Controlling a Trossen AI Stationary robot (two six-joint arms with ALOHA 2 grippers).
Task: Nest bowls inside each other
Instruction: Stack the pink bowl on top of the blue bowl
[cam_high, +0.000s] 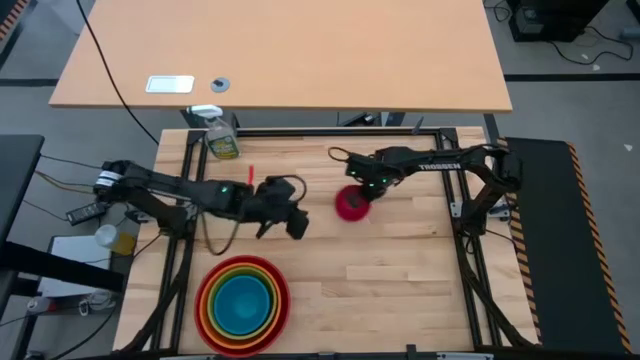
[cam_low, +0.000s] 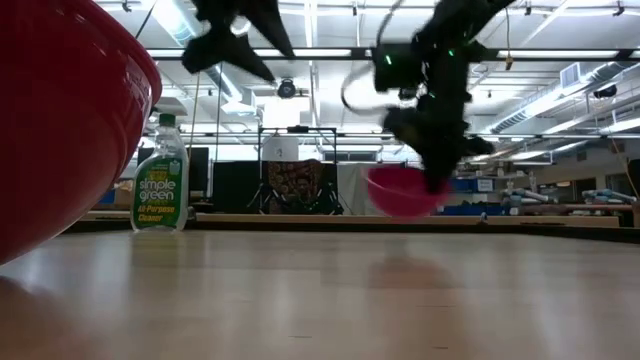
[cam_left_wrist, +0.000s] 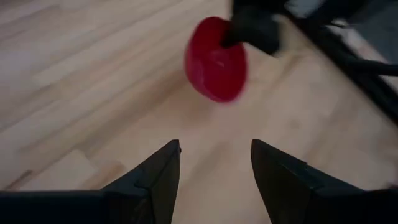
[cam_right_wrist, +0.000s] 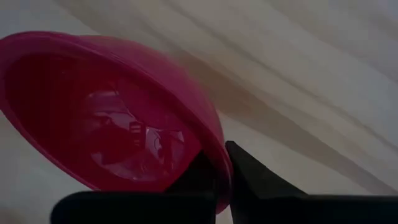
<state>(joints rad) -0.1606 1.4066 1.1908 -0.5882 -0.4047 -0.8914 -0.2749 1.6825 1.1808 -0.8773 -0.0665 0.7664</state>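
Fingers of the right gripper (cam_right_wrist: 222, 171) pinch the magenta bowl's (cam_high: 351, 204) rim, lifting it tilted above the desk (cam_high: 400, 280). Left gripper (cam_left_wrist: 215, 168) fingers spread, empty, facing it. Level it, then lower centred into the nested stack's (cam_high: 242, 298) blue bowl (cam_high: 242, 302).

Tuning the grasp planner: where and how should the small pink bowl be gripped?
By the rim, one finger inside and one outside the thin wall, coming from above. The pink bowl has smooth, curved sides and only the lip gives purchase. The right gripper is shut on that rim, and the bowl hangs tilted.
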